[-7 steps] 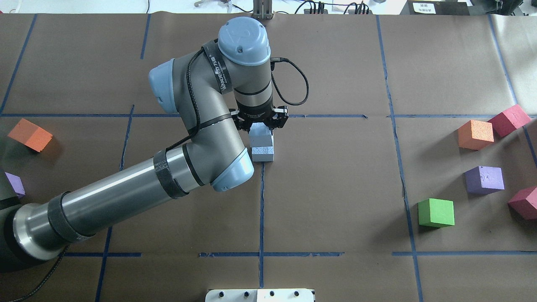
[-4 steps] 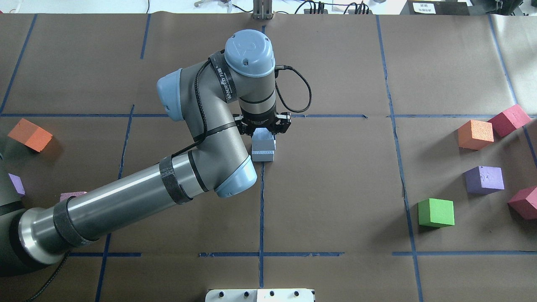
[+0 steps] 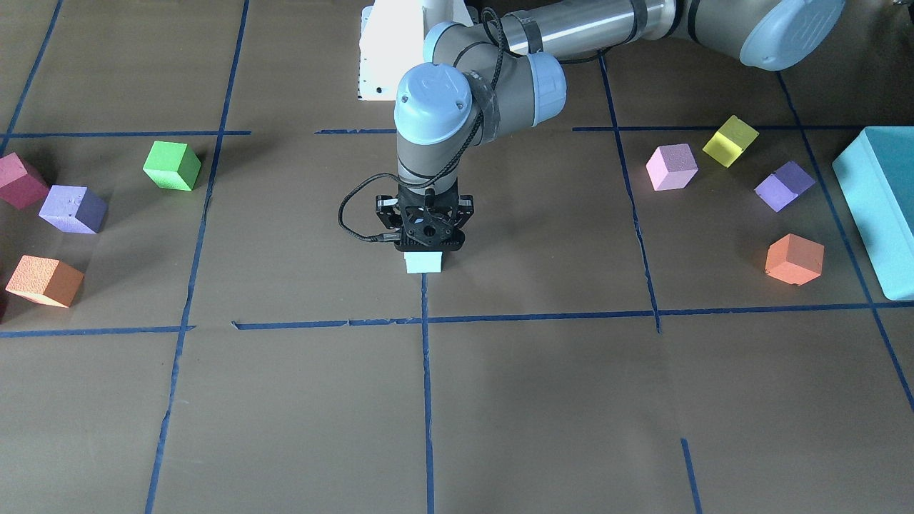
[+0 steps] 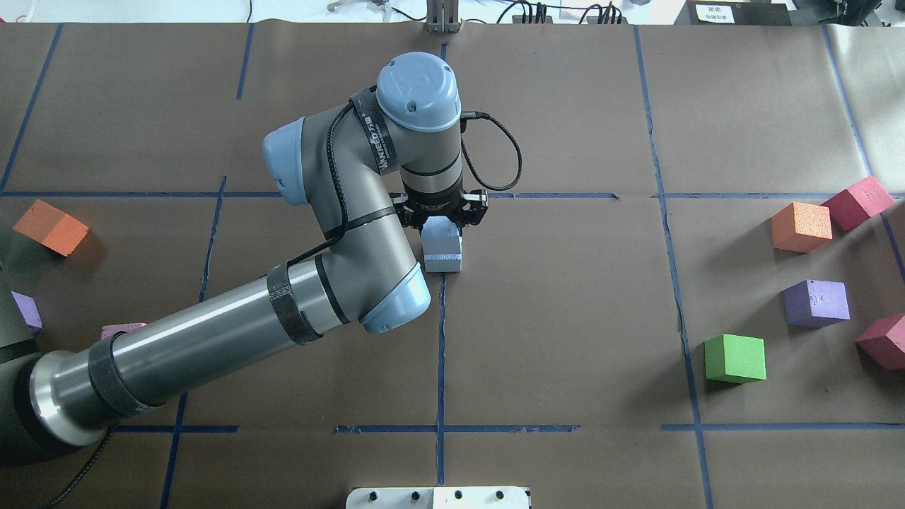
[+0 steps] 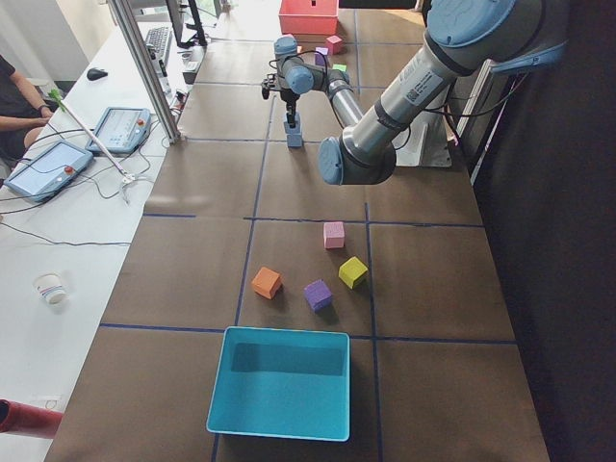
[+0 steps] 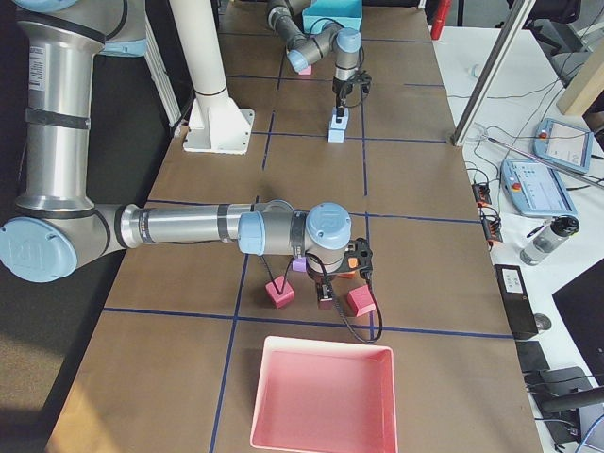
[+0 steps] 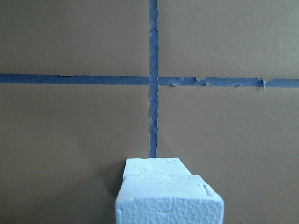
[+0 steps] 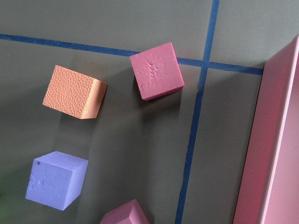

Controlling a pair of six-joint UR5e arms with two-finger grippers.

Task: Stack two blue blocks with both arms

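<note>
Two pale blue blocks stand stacked at the table's middle, the upper (image 4: 442, 239) on the lower (image 4: 443, 264). My left gripper (image 4: 442, 218) points straight down over the stack and appears shut on the upper block. In the left wrist view the rough upper block (image 7: 169, 205) fills the bottom centre, with the other block's top (image 7: 154, 165) just beyond it. The front view shows one blue block (image 3: 423, 263) under the gripper (image 3: 424, 246). My right gripper (image 6: 326, 300) hangs high over maroon cubes at the far right. I cannot tell whether it is open or shut.
Green (image 4: 735, 358), purple (image 4: 816, 302), orange (image 4: 801, 226) and maroon (image 4: 857, 200) cubes lie on the right. An orange cube (image 4: 51, 226) lies on the left. A teal box (image 3: 882, 207) stands at the left end and a pink tray (image 6: 321, 396) at the right end.
My left gripper has come down a little with the upper blue block, which now covers more of the lower block. The lower block has not moved.
</note>
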